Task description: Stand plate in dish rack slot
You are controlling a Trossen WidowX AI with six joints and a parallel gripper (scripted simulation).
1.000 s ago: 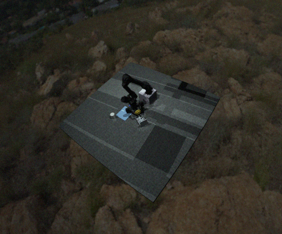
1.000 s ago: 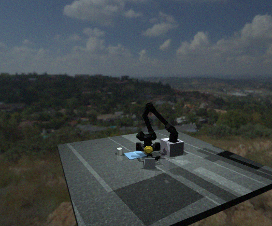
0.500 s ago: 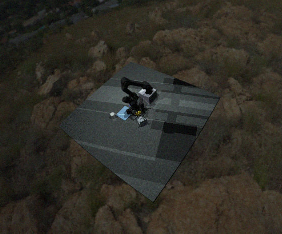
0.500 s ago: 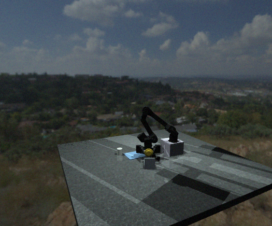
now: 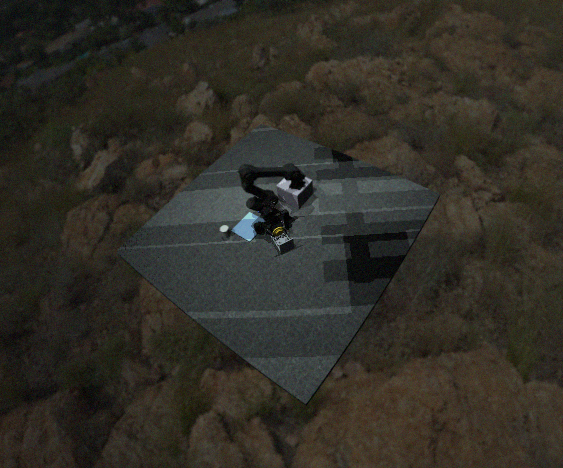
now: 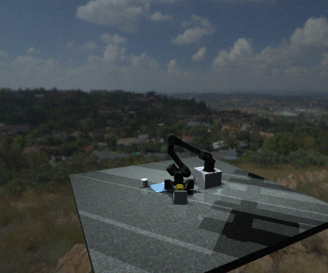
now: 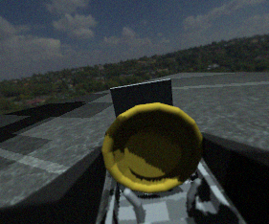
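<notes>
Yellow round scalloped plate (image 7: 152, 147) clenched edge-on in the black parallel-jaw gripper (image 6: 179, 185), held upright, likely to slide between rails. Just beyond, small dark grey dish rack (image 6: 180, 197) mid-worktop, its rails too small to make out. Off to one side of the gripper, light blue mat (image 6: 158, 186), white cylinder (image 6: 144, 182); fingers mostly cropped.

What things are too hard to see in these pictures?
- Dish rack: in the top and exterior views it is too small and dim to make out its rails or slots; in the wrist view the yellow plate covers most of it.
- Gripper: its fingers are too small to see in the exterior view.
- Small white cylinder: too tiny to tell what it is.
- Blue sheet: partly hidden under the arm.
</notes>
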